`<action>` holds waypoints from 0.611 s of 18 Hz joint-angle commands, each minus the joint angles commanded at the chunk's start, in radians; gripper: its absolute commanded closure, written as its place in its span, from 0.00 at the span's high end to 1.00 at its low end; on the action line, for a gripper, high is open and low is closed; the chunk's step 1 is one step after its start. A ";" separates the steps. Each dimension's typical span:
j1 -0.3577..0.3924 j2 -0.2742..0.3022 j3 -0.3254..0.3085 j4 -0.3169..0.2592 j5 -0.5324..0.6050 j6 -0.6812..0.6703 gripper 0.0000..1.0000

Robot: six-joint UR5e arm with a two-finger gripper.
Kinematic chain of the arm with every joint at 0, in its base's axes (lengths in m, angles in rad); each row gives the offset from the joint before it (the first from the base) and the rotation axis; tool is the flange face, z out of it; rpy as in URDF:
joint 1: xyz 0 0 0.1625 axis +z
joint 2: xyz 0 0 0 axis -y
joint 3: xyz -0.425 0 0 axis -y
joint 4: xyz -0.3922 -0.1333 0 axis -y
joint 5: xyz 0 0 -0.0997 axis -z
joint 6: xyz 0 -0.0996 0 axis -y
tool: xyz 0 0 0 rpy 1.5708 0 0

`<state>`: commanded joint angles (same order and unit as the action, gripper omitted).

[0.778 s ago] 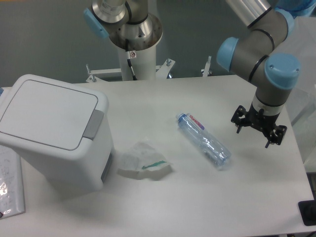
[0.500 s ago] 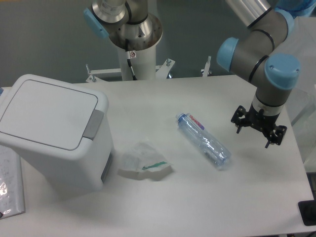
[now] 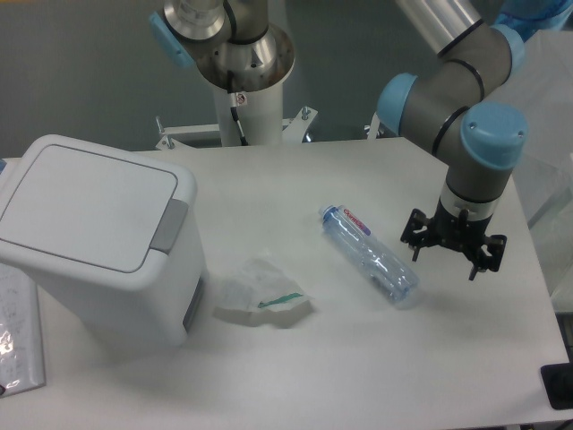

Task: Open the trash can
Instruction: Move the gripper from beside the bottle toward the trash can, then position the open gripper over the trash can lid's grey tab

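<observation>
At the right side of the desk (image 3: 376,358) the pincer (image 3: 452,248) hangs spread open and empty. The trash can (image 3: 98,242) stands well apart at the left, lid shut, its grey tab (image 3: 169,225) facing right toward the pincer.

bottle (image 3: 370,256) and crumpled wrapper (image 3: 260,292) between claw (image 3: 452,247) and trash can (image 3: 94,235)

Clear plastic bottle (image 3: 371,257) lying on its side on the white table (image 3: 295,358), cap end toward the far left, label with red print near that end. Crumpled clear wrapper (image 3: 260,293) with a green streak just left of it, apart from the bottle. Flat plastic-wrapped item (image 3: 18,327) at the left edge.
</observation>
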<state>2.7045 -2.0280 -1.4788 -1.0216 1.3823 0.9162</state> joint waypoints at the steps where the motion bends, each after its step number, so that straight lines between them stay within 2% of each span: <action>1: -0.008 0.006 0.012 -0.002 -0.025 -0.066 1.00; 4: -0.060 0.032 0.055 -0.021 -0.077 -0.248 1.00; 8: -0.149 0.075 0.068 -0.046 -0.085 -0.391 1.00; 11: -0.192 0.124 0.074 -0.051 -0.143 -0.480 1.00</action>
<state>2.5128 -1.9039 -1.4051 -1.0723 1.2397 0.4359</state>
